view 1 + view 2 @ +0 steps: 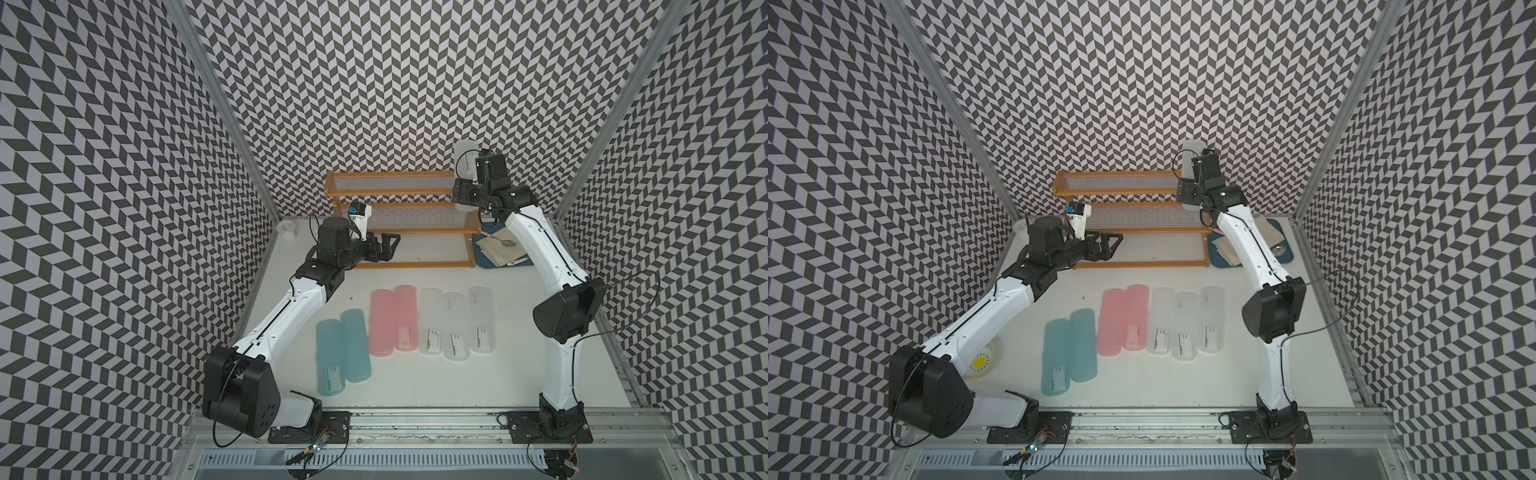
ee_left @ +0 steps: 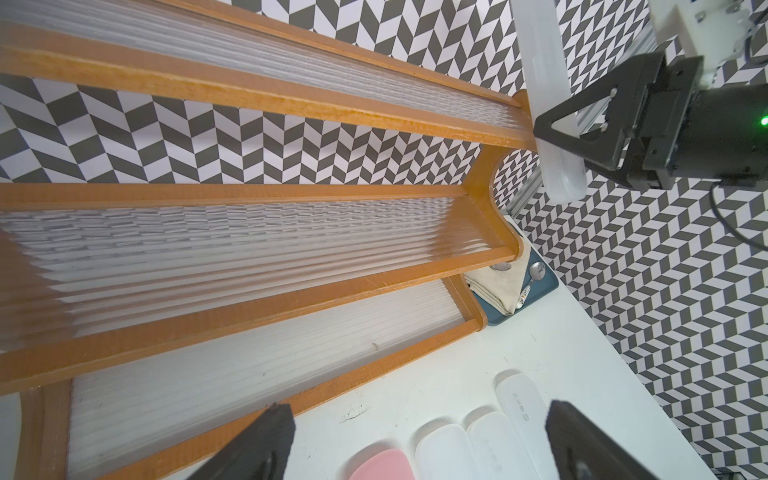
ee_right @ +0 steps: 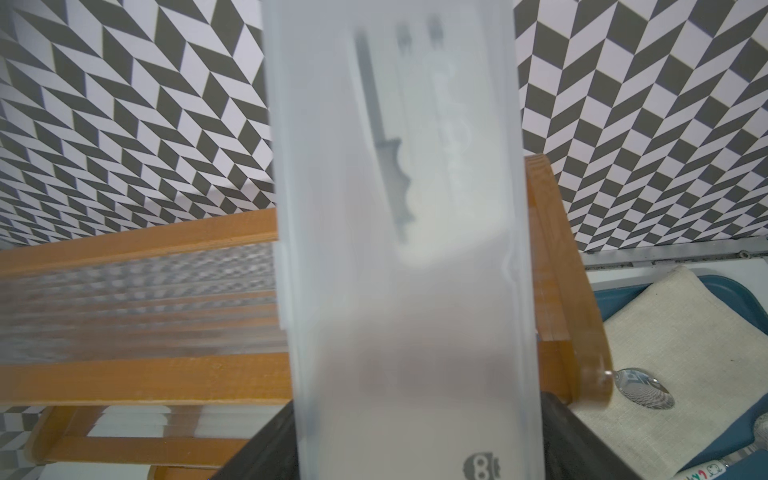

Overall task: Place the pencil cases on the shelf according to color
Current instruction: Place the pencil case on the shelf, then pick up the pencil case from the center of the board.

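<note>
The shelf [image 1: 395, 193] is a three-tier orange-brown rack at the back of the table. My right gripper [image 1: 464, 192] is opening around a frosted white pencil case [image 1: 465, 160], which stands upright at the top tier's right end. In the right wrist view this case [image 3: 395, 208] fills the space between the jaws. On the table lie two teal cases [image 1: 330, 357], two pink ones [image 1: 381, 322] and three white ones [image 1: 455, 326] in a row. My left gripper [image 1: 390, 246] hangs open and holds nothing in front of the lowest tier's left part.
A blue tray [image 1: 484, 261] with beige cloth and a spoon lies right of the shelf, under my right arm. A small clear cup [image 1: 286, 230] stands at the back left. A round yellow-patterned object [image 1: 982, 359] sits beside my left arm.
</note>
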Robot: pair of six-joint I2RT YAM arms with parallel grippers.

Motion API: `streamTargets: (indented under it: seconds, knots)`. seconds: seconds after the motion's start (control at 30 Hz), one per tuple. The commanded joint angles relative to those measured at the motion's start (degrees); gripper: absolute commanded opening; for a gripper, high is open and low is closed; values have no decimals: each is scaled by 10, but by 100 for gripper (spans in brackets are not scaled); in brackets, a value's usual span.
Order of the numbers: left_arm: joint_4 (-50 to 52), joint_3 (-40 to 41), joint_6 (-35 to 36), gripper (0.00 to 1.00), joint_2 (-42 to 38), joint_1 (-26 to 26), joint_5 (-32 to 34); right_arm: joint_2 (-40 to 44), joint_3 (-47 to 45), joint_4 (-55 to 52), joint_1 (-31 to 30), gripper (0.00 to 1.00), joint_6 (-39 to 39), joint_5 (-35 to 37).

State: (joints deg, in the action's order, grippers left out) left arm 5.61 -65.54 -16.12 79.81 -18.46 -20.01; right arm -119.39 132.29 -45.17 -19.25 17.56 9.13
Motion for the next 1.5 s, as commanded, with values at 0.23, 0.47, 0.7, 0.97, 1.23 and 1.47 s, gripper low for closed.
streamTargets:
  seconds: [0.23, 0.47, 0.7, 0.97, 1.23, 1.47]
  knots:
    - [-12, -1, 4, 100, 9, -3, -10, 3, 28, 17, 21, 89, 1, -57]
    - [-12, 3, 10, 100, 14, -3, 1, 66, 36, 31, 25, 100, -3, -80]
    - [-13, 1, 13, 100, 19, -3, -2, 229, -173, 145, 35, 100, -36, -116]
    - [-20, 6, 15, 100, 11, -4, -1, 372, -465, 296, 121, 100, 52, -352]
    - [-86, 58, 24, 100, -47, -3, 7, 471, -586, 247, 70, 100, 6, -276]
    - [-116, 84, 5, 100, -60, -3, 7, 620, -786, 332, 98, 100, 98, -289]
